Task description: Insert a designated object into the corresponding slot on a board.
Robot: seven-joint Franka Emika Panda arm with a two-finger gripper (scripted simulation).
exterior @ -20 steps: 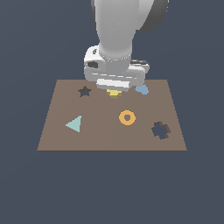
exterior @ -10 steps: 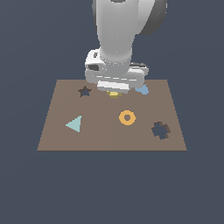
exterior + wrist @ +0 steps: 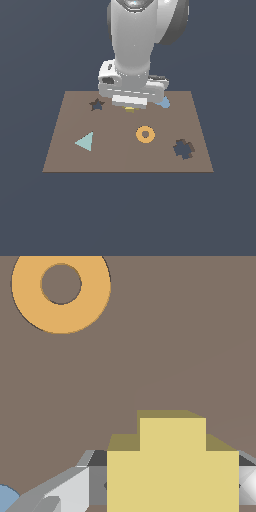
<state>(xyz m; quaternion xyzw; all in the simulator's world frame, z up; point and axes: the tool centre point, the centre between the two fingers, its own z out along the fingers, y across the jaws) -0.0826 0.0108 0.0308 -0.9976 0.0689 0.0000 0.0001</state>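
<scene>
The brown board (image 3: pixel 65 150) lies flat. My gripper (image 3: pixel 129 106) is low over its far middle. A pale-yellow stepped piece (image 3: pixel 129 108) just shows under the hand. In the wrist view this piece (image 3: pixel 172 461) sits between my grey fingers (image 3: pixel 65 491), whose pads stand on either side of it. The gripper is still open around it. The dark cross-shaped slot (image 3: pixel 184 149) is at the near side, toward the exterior view's right, well away from the gripper. The piece's full outline is hidden by the hand.
An orange ring (image 3: pixel 145 134) lies between the gripper and the slot; it also shows in the wrist view (image 3: pixel 61 287). A light-blue blob (image 3: pixel 164 103) is beside the hand. There is a dark star hole (image 3: pixel 96 104) and a teal triangle (image 3: pixel 85 141).
The hand has sunk slightly toward the board, and less of the yellow piece shows under it in the exterior view. Nothing else moved.
</scene>
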